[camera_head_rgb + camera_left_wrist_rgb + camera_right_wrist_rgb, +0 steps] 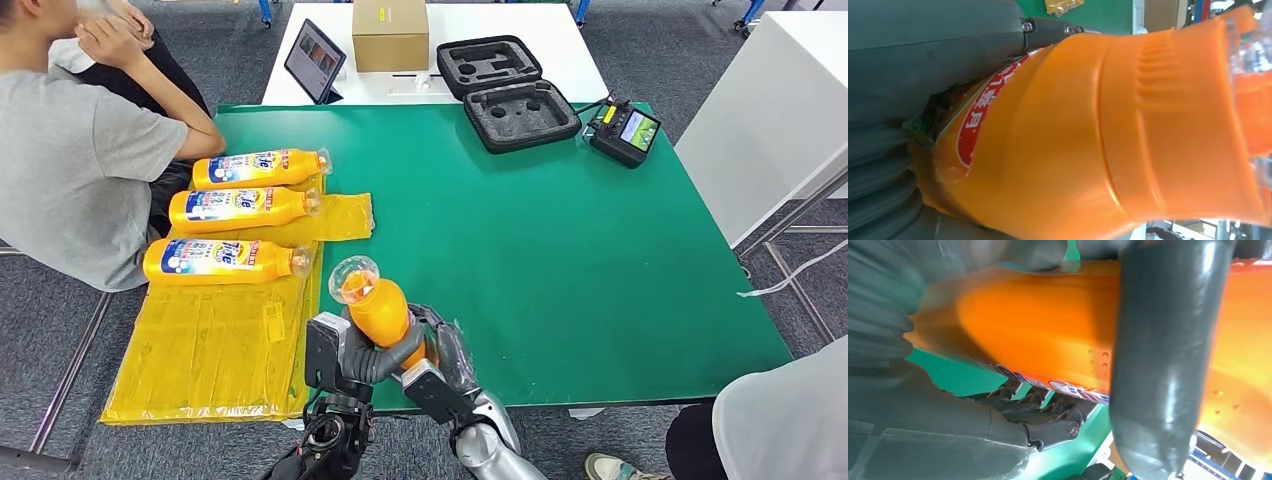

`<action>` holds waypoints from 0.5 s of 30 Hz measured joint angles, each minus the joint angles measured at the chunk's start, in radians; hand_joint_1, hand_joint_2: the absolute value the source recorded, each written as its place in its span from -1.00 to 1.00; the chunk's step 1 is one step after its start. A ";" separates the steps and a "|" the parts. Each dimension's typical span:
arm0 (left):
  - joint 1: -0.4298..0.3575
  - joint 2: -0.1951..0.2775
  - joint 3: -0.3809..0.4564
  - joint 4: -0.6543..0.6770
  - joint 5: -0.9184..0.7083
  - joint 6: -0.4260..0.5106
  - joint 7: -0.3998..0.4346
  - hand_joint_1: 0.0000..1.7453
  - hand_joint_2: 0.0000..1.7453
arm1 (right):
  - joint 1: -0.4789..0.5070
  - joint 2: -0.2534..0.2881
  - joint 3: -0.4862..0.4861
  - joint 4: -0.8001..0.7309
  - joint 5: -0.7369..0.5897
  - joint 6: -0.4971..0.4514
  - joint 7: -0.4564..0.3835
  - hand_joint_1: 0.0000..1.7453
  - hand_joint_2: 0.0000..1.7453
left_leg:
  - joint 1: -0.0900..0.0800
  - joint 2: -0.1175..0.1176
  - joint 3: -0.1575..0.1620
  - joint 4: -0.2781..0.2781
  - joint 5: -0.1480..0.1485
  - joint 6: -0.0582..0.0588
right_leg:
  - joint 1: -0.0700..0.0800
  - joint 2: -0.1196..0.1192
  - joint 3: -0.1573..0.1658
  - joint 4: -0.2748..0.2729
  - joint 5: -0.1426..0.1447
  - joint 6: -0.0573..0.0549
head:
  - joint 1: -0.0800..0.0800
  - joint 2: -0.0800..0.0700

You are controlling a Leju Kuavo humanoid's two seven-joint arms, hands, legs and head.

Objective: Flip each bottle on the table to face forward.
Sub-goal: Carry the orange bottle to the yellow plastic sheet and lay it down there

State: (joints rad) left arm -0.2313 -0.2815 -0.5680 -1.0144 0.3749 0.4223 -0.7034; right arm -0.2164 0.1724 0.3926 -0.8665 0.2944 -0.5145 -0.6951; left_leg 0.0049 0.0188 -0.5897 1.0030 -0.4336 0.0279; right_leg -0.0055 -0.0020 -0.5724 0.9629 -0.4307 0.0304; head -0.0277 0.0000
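An orange bottle (380,308) with a clear cap is lifted over the near edge of the green table (560,230), cap pointing away from me. My left hand (345,358) and right hand (440,365) both grip its body from either side. The left wrist view is close on the bottle (1088,135), with part of a red label showing. In the right wrist view a thick grey thumb (1163,365) lies across the bottle (1038,320). Three more orange bottles lie label-up in a row on a yellow sheet (200,340): far (258,167), middle (240,208), near (225,260).
A person in a grey shirt (70,160) sits at the table's left, close to the bottles. A black foam case (505,90), a controller (625,130), a tablet (314,60) and a cardboard box (390,33) are at the back. Another person's knee (780,420) is at the right.
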 joint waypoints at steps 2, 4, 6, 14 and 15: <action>-0.001 0.000 0.000 0.005 0.002 0.000 0.000 -1.00 1.00 | -0.001 -0.001 0.004 0.002 -0.001 0.000 0.000 0.86 1.00 | 0.000 0.000 0.000 0.000 0.000 0.000 | 0.000 0.000 0.000 0.000 0.000 0.000 | 0.000 0.000; -0.002 0.000 -0.001 0.009 0.002 0.000 0.000 -0.23 1.00 | -0.001 -0.002 0.007 0.003 -0.003 0.000 0.000 0.74 1.00 | 0.000 0.000 0.000 0.000 0.000 0.000 | 0.000 0.000 0.000 0.000 0.000 0.000 | 0.000 0.000; -0.002 0.000 -0.001 0.012 0.002 0.000 0.000 0.77 1.00 | -0.001 -0.003 0.010 0.004 -0.005 0.000 0.000 0.50 1.00 | 0.000 0.000 0.000 0.000 0.000 0.000 | 0.000 0.000 0.000 0.000 0.000 0.000 | 0.000 0.000; -0.015 0.000 -0.011 0.020 0.006 -0.017 0.000 1.00 1.00 | -0.005 -0.006 0.032 0.005 -0.045 0.006 0.000 -1.00 1.00 | 0.000 0.000 -0.001 0.000 0.000 0.000 | 0.000 0.000 0.000 0.000 0.000 0.000 | 0.000 0.000; -0.017 0.000 -0.013 0.020 0.006 -0.018 0.000 1.00 1.00 | -0.006 -0.006 0.034 0.005 -0.052 0.010 -0.001 -1.00 1.00 | 0.000 0.000 -0.001 0.000 0.000 0.000 | 0.000 0.000 0.000 0.000 0.000 0.000 | 0.000 0.000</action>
State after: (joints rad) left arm -0.2478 -0.2813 -0.5813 -0.9941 0.3811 0.4041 -0.7033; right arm -0.2223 0.1660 0.4267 -0.8619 0.2423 -0.5046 -0.6958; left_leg 0.0049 0.0187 -0.5905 1.0030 -0.4335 0.0279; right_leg -0.0056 -0.0021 -0.5729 0.9629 -0.4306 0.0305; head -0.0279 0.0000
